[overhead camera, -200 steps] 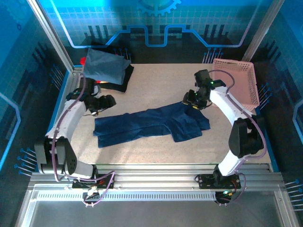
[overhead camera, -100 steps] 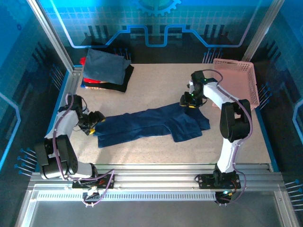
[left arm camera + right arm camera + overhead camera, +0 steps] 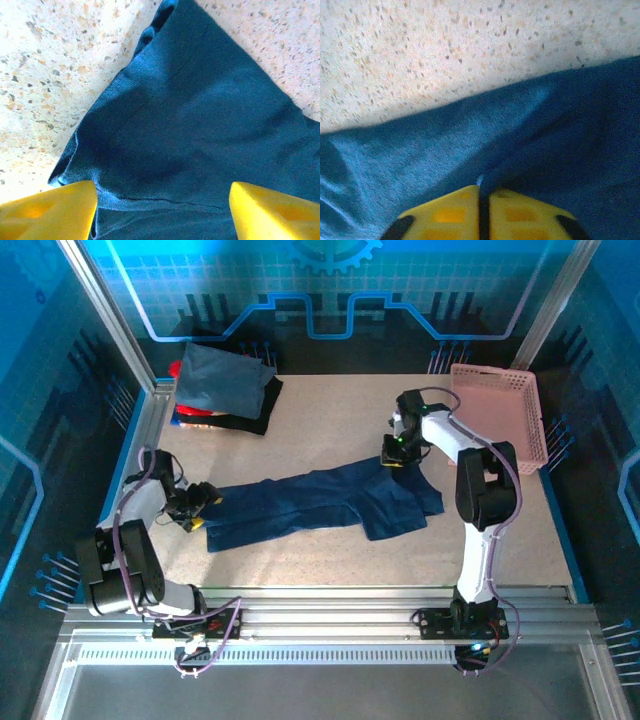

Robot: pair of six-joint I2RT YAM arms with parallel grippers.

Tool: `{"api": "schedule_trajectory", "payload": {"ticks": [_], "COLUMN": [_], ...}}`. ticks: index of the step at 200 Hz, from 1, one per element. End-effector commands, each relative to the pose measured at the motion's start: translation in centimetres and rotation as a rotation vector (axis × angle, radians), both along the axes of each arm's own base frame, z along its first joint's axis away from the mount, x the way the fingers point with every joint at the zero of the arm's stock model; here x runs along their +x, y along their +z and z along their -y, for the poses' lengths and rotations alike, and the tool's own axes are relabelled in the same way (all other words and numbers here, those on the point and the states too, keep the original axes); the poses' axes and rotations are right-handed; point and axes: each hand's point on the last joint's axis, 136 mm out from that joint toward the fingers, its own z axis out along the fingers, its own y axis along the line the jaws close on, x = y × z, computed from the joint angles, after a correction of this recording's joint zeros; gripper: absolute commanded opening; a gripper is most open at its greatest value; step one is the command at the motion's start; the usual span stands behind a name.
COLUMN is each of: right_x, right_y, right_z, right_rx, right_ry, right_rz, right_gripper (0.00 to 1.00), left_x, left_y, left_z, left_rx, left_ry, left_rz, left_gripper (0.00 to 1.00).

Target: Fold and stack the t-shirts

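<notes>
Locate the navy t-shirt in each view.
Top external: navy t-shirt lies spread out mid-frame.
Left wrist: navy t-shirt covers centre and bottom.
Right wrist: navy t-shirt covers the lower half.
Shared landmark: speckled tabletop bordering the cloth.

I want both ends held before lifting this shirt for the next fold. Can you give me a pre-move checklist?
1. Right end effector shut on the navy t-shirt at its far edge: ok.
2. Left end effector gripping the shirt's left end: not ok; open, straddling the cloth.
3. How many layers the right pinch holds: cannot tell.
4. Folded t-shirt stack apart from the shirt: ok.
5. Pink basket apart from the shirt: ok.
</notes>
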Motion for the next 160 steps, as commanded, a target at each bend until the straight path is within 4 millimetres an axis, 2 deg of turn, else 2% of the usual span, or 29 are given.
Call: {"api": "schedule_trajectory", "payload": {"ticks": [1, 32, 92, 128, 160], "right_x": [1.0, 1.6, 2.9, 3.7, 4.1], "right_y": [1.4, 2.6, 3.8, 3.9, 3.2], "right_z": [-0.3, 0.5, 1.5, 1.9, 1.9], "right_rx": [-0.005, -0.019, -0.010, 0.023, 0.032], "right_ry": [-0.008, -0.028, -0.050, -0.062, -0.050], "right_rz": [0.029, 0.052, 0.060, 0.037, 0.005], "right_gripper": [0.07, 0.00, 0.01, 0.02, 0.04], "left_x": [-0.1, -0.8, -1.8, -1.9, -1.9], "left_y": [-0.8, -2.0, -3.7, -4.1, -4.2], "left_z": [0.3, 0.2, 0.1, 0.0, -0.2], "left_rx": [-0.044, -0.039, -0.034, -0.025, -0.018], "left_ry": [0.026, 0.035, 0.035, 0.032, 0.030], "left_rz": [-0.009, -0.050, -0.109, -0.123, -0.126], "left_gripper": [0.67, 0.66, 0.65, 0.65, 0.64]}}
